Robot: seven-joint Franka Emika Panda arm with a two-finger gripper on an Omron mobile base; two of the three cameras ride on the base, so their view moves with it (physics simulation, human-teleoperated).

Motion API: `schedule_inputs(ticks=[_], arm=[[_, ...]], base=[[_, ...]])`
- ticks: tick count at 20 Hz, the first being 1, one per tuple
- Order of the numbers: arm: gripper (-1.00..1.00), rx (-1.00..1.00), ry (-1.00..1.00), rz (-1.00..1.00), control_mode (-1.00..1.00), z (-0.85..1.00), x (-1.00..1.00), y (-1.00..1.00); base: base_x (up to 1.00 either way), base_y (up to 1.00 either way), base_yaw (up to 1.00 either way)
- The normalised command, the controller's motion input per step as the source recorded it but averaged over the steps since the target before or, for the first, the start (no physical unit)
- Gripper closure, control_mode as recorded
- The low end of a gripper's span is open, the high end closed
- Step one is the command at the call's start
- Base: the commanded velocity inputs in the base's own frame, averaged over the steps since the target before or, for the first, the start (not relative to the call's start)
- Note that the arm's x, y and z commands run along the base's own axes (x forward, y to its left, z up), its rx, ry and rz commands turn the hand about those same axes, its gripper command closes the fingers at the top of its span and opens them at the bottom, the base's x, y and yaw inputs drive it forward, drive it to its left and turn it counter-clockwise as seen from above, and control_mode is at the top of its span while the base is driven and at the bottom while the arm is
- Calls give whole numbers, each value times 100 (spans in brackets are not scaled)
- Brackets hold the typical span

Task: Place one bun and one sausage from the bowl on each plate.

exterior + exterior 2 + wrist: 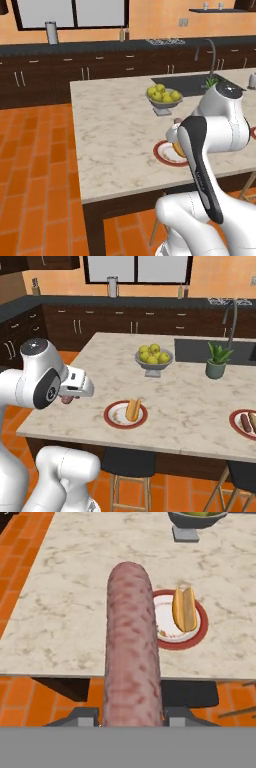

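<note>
Over the kitchen island, my gripper (pixel 131 714) is clenched on a sausage (pixel 131 652), which juts forward along the hand's line of sight, held at its near end. It looks light, stiff enough to hold straight, but round and likely slick, so I judge a grip nearer its middle would be steadier. The hand hangs just off the counter's near edge (pixel 75 674), above the tiled floor. Ahead, near that edge, a red-rimmed plate (pixel 197 629) carries a bun (pixel 184 609) on its right side, with bare room on its left. The countertop around it is open; the footed fruit bowl (pixel 153 362) stands well beyond. A second plate (pixel 236 423), far right, already holds a sausage and bun.
</note>
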Motion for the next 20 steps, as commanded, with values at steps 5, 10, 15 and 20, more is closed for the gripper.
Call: schedule_inputs(ticks=[5, 10, 15, 20], arm=[[100, 0, 0, 0, 100, 0, 0, 0], [100, 0, 0, 0, 100, 0, 0, 0], [100, 0, 0, 0, 100, 0, 0, 0], [100, 4, 1, 0, -100, -27, 63, -50]], base=[[17, -9, 0], [38, -27, 0], [37, -39, 0], [0, 0, 0]])
